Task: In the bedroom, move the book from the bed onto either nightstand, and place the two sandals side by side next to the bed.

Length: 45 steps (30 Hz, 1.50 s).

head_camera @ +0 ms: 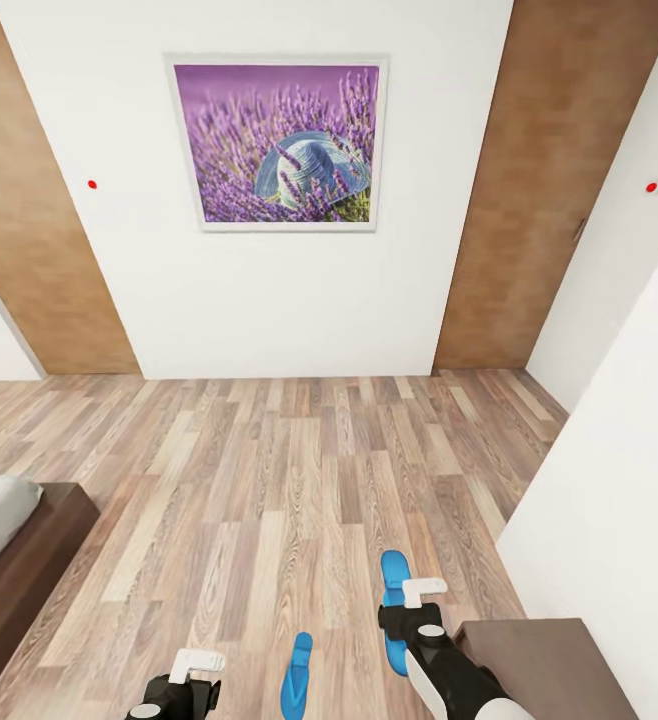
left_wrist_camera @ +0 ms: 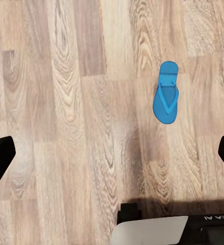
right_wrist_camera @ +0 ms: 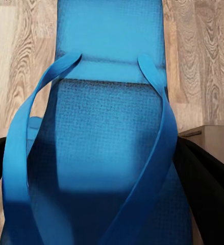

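The right pincer [head_camera: 406,612] is clamped on one sandal [head_camera: 396,610], which hangs close under its wrist camera, sole and straps [right_wrist_camera: 165,127] large in that view, black fingers [right_wrist_camera: 206,184] at either edge. The left pincer [head_camera: 187,678] hangs with its fingers wide apart over bare floor [head_camera: 269,480], holding nothing. The second sandal [head_camera: 296,678] lies flat on the planks between the two arms. It looks light, thin and bendy, so the sole edge near the middle seems the surest hold; the strap would likely flop. A dark cabinet [head_camera: 544,665] stands at the right, the bed [head_camera: 9,545] to the left, and a lavender picture [head_camera: 277,143] on the far wall.
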Motion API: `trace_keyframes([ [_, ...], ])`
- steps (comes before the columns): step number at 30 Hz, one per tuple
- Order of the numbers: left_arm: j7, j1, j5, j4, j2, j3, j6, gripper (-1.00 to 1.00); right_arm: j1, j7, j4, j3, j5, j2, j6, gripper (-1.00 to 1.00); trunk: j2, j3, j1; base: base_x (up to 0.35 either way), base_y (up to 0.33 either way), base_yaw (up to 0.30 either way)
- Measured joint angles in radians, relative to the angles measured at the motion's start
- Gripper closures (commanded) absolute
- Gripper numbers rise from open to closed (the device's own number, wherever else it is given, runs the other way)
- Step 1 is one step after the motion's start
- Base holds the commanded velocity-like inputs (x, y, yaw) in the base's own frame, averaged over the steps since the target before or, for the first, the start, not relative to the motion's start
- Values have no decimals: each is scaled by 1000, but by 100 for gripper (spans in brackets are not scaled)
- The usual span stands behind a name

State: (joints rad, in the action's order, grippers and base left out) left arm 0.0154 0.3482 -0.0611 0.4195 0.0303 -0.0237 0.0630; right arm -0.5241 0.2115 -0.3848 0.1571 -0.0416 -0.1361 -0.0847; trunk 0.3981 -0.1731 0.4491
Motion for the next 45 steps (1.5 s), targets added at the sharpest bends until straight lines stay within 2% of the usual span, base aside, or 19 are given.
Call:
trace_keyframes([
  [45, 1, 0, -1, 0, 0, -3, -2, -100, 0, 0, 6, 1, 5, -1, 0, 100, 0, 0, 0, 88, -3, 0],
])
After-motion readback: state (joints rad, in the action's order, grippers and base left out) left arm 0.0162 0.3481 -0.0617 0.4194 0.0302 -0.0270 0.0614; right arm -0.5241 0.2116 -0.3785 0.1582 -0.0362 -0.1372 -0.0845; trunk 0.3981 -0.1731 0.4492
